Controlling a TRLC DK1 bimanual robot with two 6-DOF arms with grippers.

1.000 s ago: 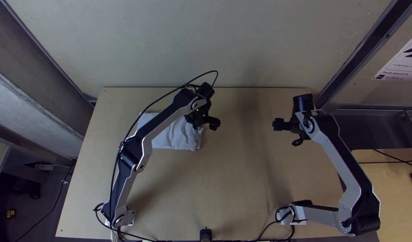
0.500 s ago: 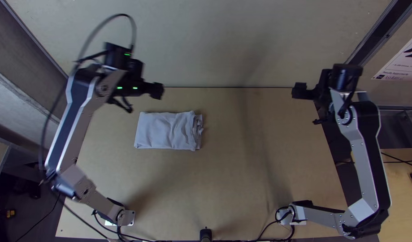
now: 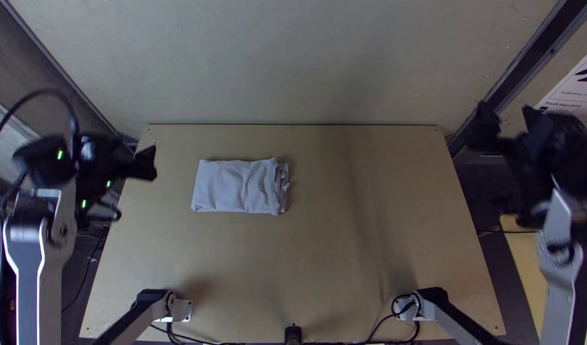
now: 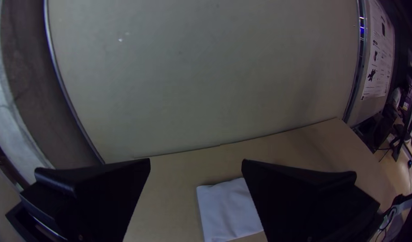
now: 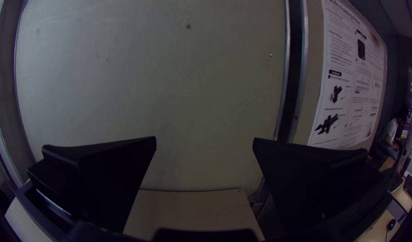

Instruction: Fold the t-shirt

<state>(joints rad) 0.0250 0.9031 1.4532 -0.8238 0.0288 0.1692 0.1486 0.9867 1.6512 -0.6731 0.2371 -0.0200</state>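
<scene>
The white t-shirt [image 3: 237,186] lies flat on the table as a compact folded rectangle, its right end slightly ruffled with layered edges. My left gripper [image 3: 137,186] is raised beyond the table's left edge, well away from the cloth. In the left wrist view, the left gripper [image 4: 196,163] stands open, and part of the t-shirt [image 4: 226,209] appears past one finger. My right gripper [image 3: 501,125] is up beyond the table's right edge; in the right wrist view that gripper [image 5: 205,141] is open with nothing between its fingers.
The light wooden table [image 3: 344,255] carries both arm bases near its front edge. Behind it rises a plain grey wall panel [image 3: 293,57]. A printed poster [image 3: 577,86] hangs at the right, and a dark metal post [image 3: 529,57] stands at the table's back right corner.
Both arms have swung outward: my left one rose off the cloth and went left past the table edge, my right one went further right. The t-shirt, partly covered earlier, has stayed put.
</scene>
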